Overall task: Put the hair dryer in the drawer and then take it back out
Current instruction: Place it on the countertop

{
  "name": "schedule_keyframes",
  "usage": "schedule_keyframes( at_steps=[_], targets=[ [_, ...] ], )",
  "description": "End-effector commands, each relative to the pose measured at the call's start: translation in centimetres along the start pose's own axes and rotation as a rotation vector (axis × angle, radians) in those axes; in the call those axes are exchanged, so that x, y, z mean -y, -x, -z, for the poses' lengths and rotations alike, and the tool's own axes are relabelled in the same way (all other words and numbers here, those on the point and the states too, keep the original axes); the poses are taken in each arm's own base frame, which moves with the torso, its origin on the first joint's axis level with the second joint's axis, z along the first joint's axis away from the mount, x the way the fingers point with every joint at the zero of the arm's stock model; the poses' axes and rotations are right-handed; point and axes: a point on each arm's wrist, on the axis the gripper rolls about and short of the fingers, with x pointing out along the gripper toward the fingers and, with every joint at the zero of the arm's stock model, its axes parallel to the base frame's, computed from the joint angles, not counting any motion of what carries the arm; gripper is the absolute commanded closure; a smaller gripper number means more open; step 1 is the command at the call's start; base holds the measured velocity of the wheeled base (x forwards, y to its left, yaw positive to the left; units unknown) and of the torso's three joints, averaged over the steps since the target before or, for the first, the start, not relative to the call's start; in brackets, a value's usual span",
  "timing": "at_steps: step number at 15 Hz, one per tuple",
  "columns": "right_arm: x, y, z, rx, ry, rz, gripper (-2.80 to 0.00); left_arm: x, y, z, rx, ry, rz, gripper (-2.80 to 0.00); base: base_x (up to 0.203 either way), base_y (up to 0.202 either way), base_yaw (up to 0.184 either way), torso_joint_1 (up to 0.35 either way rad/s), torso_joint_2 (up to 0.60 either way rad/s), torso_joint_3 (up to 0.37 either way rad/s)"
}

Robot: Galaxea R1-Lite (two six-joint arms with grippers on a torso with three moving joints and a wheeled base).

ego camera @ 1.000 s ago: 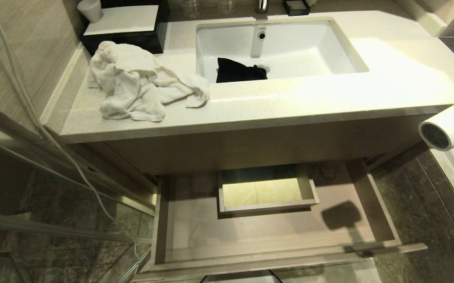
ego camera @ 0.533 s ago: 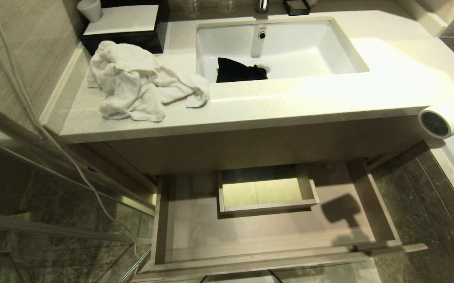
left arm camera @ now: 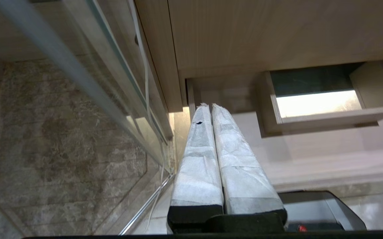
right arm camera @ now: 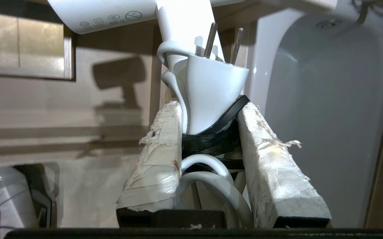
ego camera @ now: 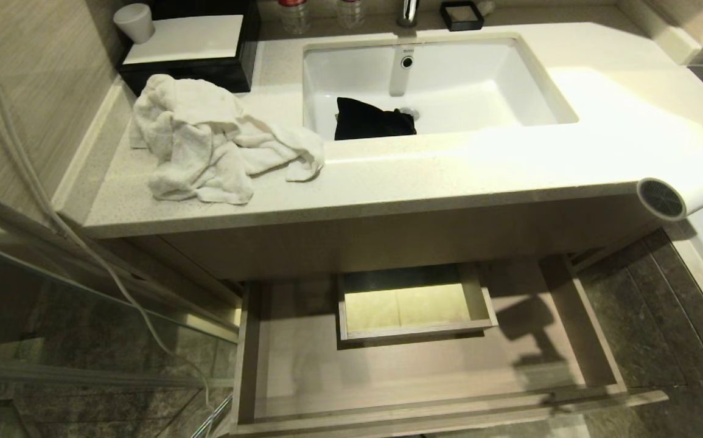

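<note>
The white hair dryer (ego camera: 689,182) hangs in the air at the right edge of the head view, level with the counter's front edge, grille end pointing left. My right gripper (right arm camera: 209,108) is shut on its bundled cord and plug (right arm camera: 211,96), with the handle (right arm camera: 184,30) and barrel (right arm camera: 105,13) beyond the fingertips. The drawer (ego camera: 302,359) stands pulled open below the counter, with a boxed cut-out (ego camera: 415,304) in its middle, and the dryer's shadow falls on its right part. My left gripper (left arm camera: 208,105) is shut and empty, low by the drawer's left side.
A crumpled white towel (ego camera: 205,143) lies on the counter (ego camera: 448,176) to the left. A black pouch (ego camera: 372,120) sits in the sink (ego camera: 509,67). A white bathtub (right arm camera: 327,116) is right of the dryer. A glass panel (ego camera: 53,286) and a thin cord stand at the left.
The whole head view has shifted down a little, so the camera moved. The hair dryer has shifted slightly left against the counter edge; its shadow in the drawer moved too.
</note>
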Motion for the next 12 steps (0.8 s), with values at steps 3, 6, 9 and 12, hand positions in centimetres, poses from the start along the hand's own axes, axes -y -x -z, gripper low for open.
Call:
schedule_keyframes(
  at_steps=[3, 6, 9, 12],
  targets=[
    [0.6, -1.3, -0.6, -0.001, -0.001, 0.008, 0.0, 0.0, 0.0, 0.0, -0.001, 0.0, 0.0, 0.0, 0.0, 0.0, 0.0, 0.285, -0.02, 0.259],
    [1.5, -2.8, -1.8, 0.029, 0.002, 0.027, 0.0, 0.0, 0.0, 0.0, -0.001, 0.0, 0.0, 0.0, 0.0, 0.0, 0.0, 0.307, -0.07, 0.242],
    [3.3, -4.9, -4.5, 0.074, 0.006, 0.054, 0.0, 0.0, 0.0, 0.0, -0.001, 0.0, 0.0, 0.0, 0.0, 0.0, 0.0, 0.322, -0.1, 0.22],
    [5.5, -9.4, -7.3, 0.118, 0.012, 0.077, 0.0, 0.0, 0.0, 0.0, 0.0, 0.0, 0.0, 0.0, 0.0, 0.0, 0.0, 0.145, -0.05, 0.092]
  ],
)
